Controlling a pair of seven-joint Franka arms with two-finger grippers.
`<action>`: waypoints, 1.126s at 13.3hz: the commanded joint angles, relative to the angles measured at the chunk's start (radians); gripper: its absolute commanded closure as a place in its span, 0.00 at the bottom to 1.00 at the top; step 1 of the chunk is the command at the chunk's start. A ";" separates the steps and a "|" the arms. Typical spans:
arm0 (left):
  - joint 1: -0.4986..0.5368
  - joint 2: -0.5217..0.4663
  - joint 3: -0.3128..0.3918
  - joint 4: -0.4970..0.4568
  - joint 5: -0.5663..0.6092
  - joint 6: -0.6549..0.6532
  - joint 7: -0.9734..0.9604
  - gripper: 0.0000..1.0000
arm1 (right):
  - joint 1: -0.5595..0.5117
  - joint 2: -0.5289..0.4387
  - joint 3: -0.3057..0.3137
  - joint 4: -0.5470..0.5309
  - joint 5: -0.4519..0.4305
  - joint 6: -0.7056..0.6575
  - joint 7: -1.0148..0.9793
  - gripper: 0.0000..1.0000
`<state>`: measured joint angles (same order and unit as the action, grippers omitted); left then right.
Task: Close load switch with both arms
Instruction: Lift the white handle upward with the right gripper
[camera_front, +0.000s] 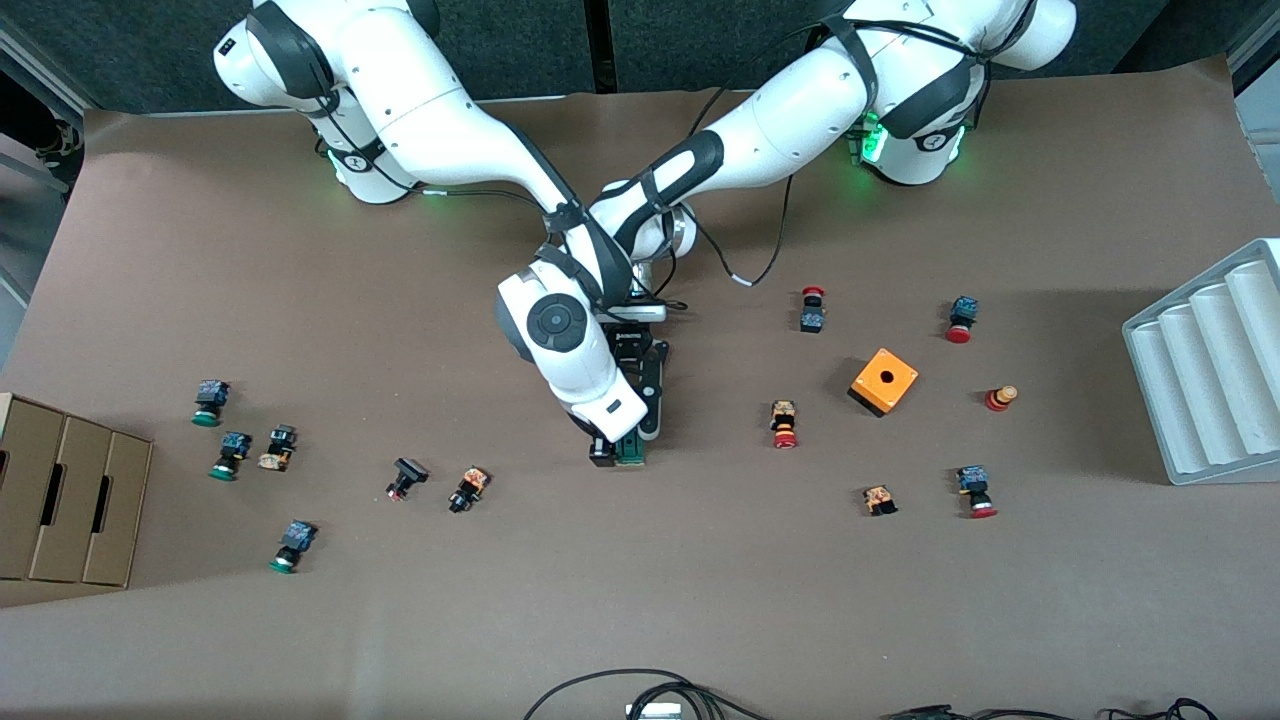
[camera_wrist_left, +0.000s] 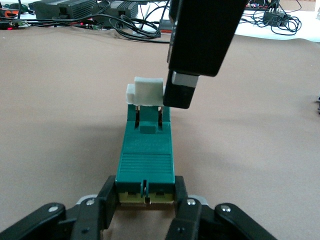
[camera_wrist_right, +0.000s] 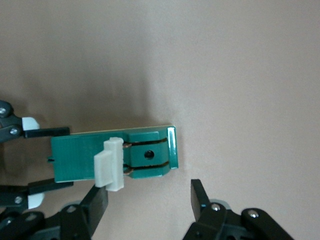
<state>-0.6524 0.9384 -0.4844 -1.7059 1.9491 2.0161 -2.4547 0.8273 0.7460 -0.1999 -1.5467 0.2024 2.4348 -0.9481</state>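
Observation:
The load switch (camera_front: 631, 452) is a narrow green block lying on the table's middle, with its white lever (camera_wrist_left: 148, 91) standing up at the end nearer the front camera. My left gripper (camera_wrist_left: 145, 194) is shut on the switch's other end, one finger on each long side; in the front view the left gripper (camera_front: 646, 420) is low over the block. My right gripper (camera_wrist_right: 148, 200) is open beside the lever end, and its fingers (camera_wrist_left: 184, 91) are still higher than the lever (camera_wrist_right: 109, 164). The right gripper (camera_front: 601, 452) hangs beside the switch (camera_wrist_right: 80, 159) toward the right arm's end.
Several small push buttons lie scattered toward both ends of the table. An orange box with a hole (camera_front: 884, 381) sits toward the left arm's end. A grey ribbed tray (camera_front: 1205, 375) stands at that edge, and a cardboard box (camera_front: 60, 500) at the right arm's edge.

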 joint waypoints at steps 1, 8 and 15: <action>-0.006 0.008 0.023 0.023 0.017 -0.005 -0.006 0.51 | 0.001 0.001 -0.006 0.008 0.018 0.009 -0.021 0.25; -0.004 0.006 0.023 0.023 0.017 -0.005 -0.006 0.51 | 0.009 0.000 -0.004 0.040 0.023 -0.011 -0.015 0.30; -0.003 0.006 0.023 0.023 0.017 -0.005 -0.006 0.51 | 0.007 0.013 -0.006 0.053 0.022 0.000 -0.017 0.30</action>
<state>-0.6524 0.9385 -0.4844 -1.7060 1.9491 2.0161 -2.4547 0.8351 0.7462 -0.1985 -1.5209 0.2024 2.4349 -0.9481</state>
